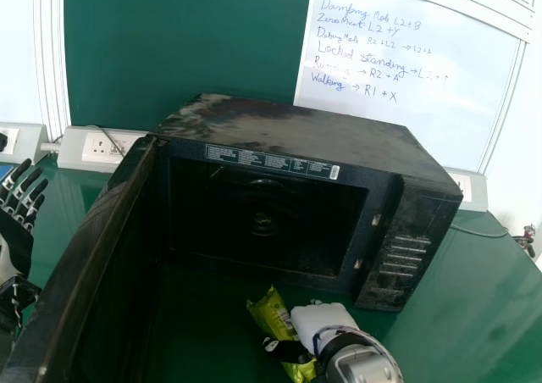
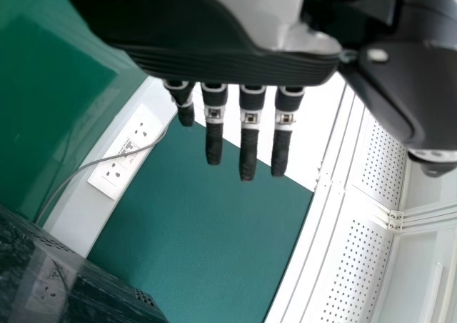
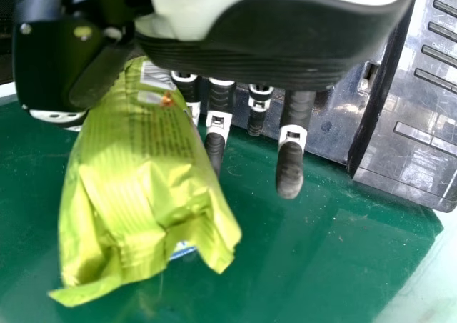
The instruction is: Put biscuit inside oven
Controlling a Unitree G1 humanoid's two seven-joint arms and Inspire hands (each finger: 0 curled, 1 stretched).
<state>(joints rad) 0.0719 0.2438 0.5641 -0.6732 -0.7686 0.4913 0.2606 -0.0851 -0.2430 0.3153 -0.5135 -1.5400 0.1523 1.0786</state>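
The black oven [image 1: 305,137] stands on the table with its door [image 1: 80,256] swung open on the left and its cavity [image 1: 262,222] exposed. In front of the cavity, at the lower middle, my right hand [image 1: 326,319] grips the green biscuit packet [image 1: 269,313] between thumb and fingers. From the right wrist view, the packet [image 3: 139,187] is pinched at the thumb side of my right hand [image 3: 285,48], its crimped end sticking out. My left hand [image 1: 15,213] is beyond the door at the far left, open; its fingers are extended in the left wrist view, where the hand [image 2: 214,41] holds nothing.
The green table [image 1: 457,298] extends right of the oven. Behind it are wall sockets [image 1: 102,148] with a cable and a whiteboard [image 1: 406,69]. The open door stands between my left hand and the space in front of the oven. The oven's control panel [image 1: 406,247] is on its right.
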